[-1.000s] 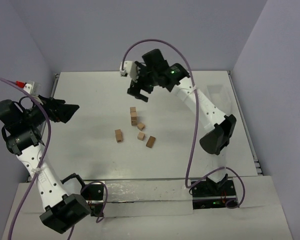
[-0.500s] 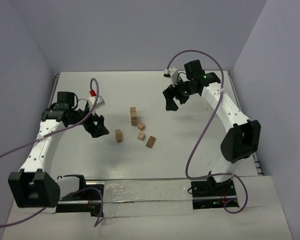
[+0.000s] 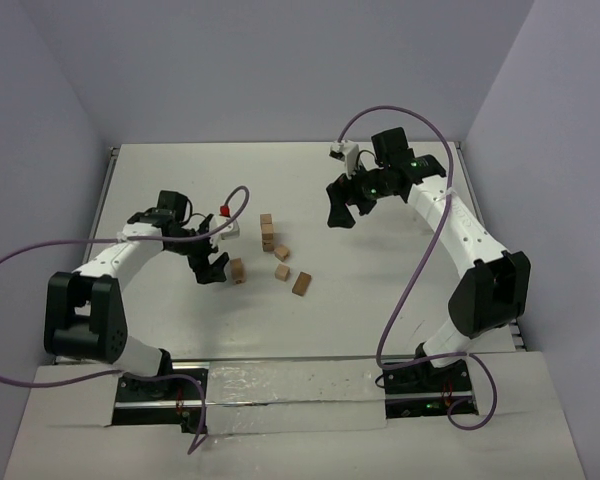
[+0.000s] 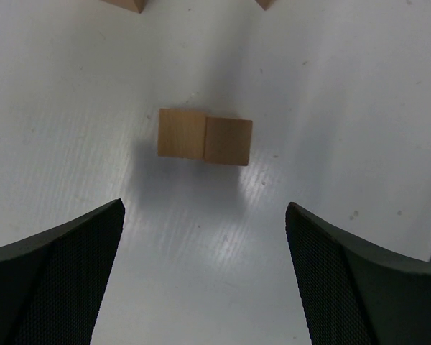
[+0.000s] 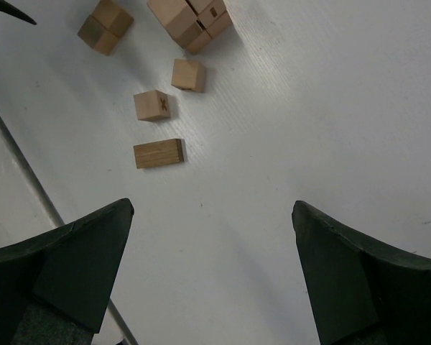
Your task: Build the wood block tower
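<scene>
Tower [image 3: 267, 232]: short two-wide stack of square-edged tan blocks, mid-table, two high. Loose wood blocks [image 3: 282, 271] lie near it on the smooth white table [image 3: 180, 170]. Left gripper [image 3: 215, 268] spread wide, just beside one block. Right gripper [image 3: 340, 208] spread wide, well apart.

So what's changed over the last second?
The left gripper swung in from the far left and now hangs open beside the leftmost pair of wood blocks. The right gripper, also open, pulled away rightward from the tower. Nothing was grasped or released; every block stayed put.
</scene>
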